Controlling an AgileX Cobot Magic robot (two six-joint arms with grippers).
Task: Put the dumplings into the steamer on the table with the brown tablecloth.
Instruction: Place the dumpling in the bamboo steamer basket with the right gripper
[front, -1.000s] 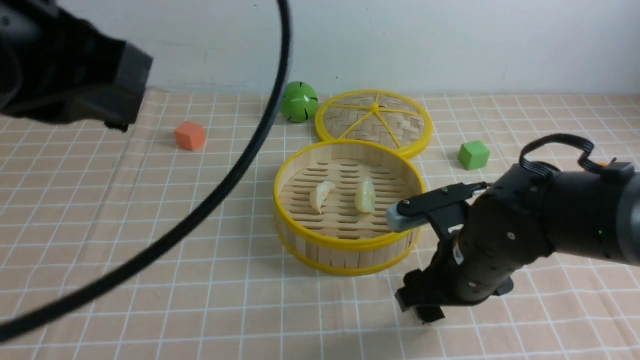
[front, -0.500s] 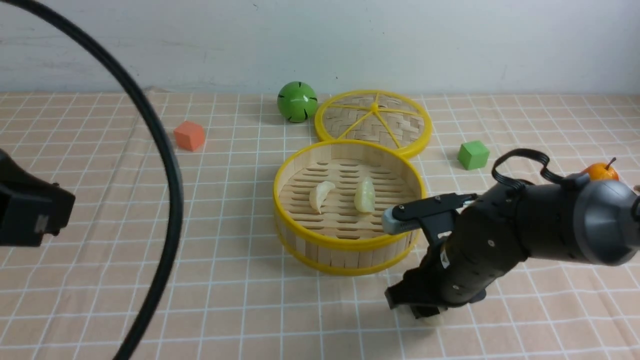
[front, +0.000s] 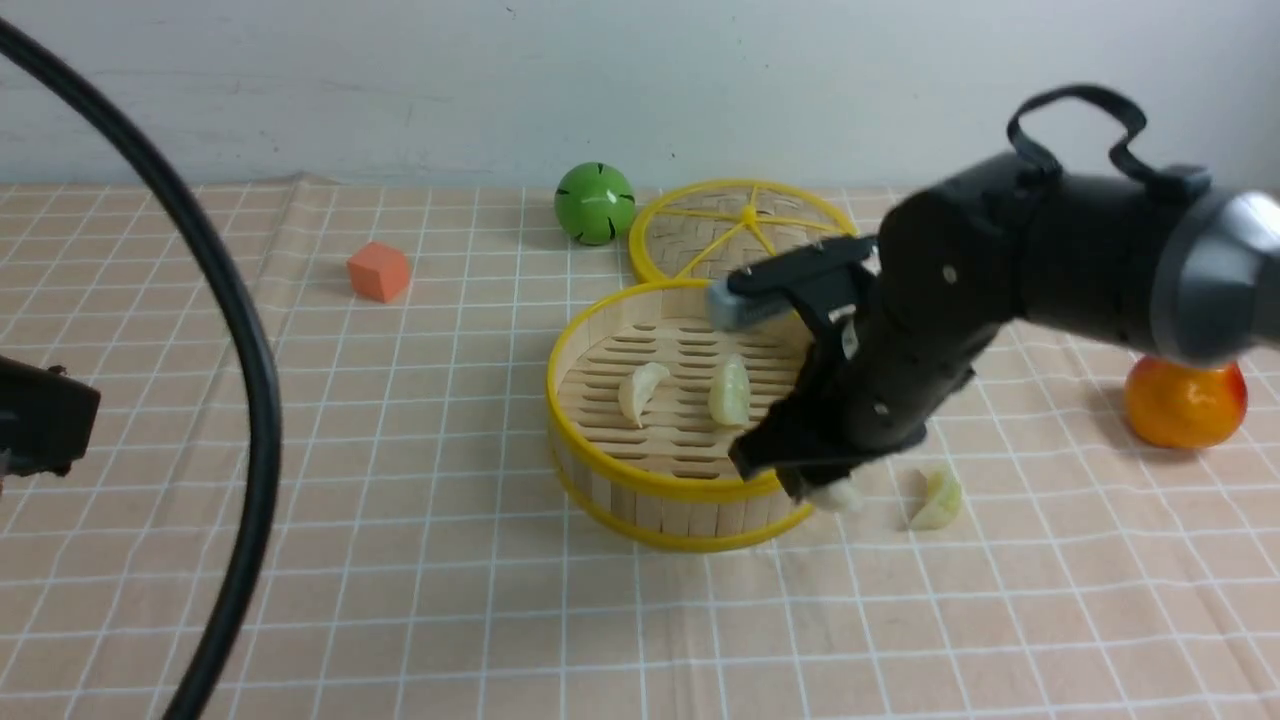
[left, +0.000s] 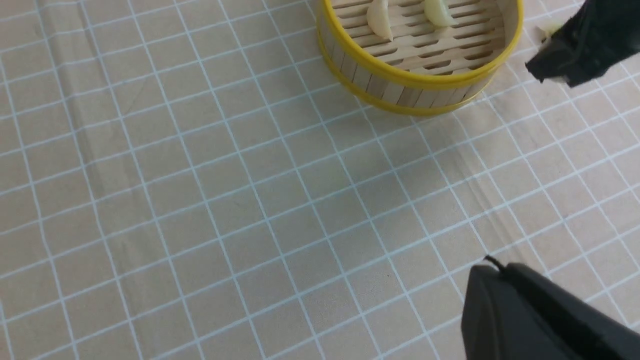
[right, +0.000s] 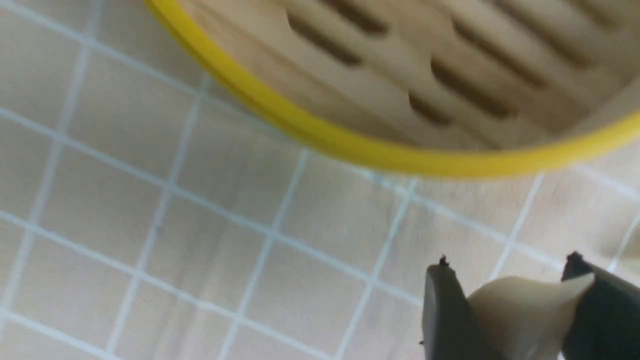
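Pinching held dumpling (right: 525, 320) mid-body in right gripper (right: 509, 295), just outside steamer (front: 690, 480) rim; left gripper (left: 505, 295) closed. Seeing two dumplings (front: 730, 390) inside, fourth dumpling (front: 937, 498) on tablecloth (front: 400, 500) nearby. Judging it light, firm, slick: grab across fat middle.

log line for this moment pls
right pincer: shut on held dumpling | position: outside steamer rim | in steamer: left dumpling, right dumpling | loose dumpling: on tablecloth

Front view looks forward; all three share the steamer (front: 680, 510).
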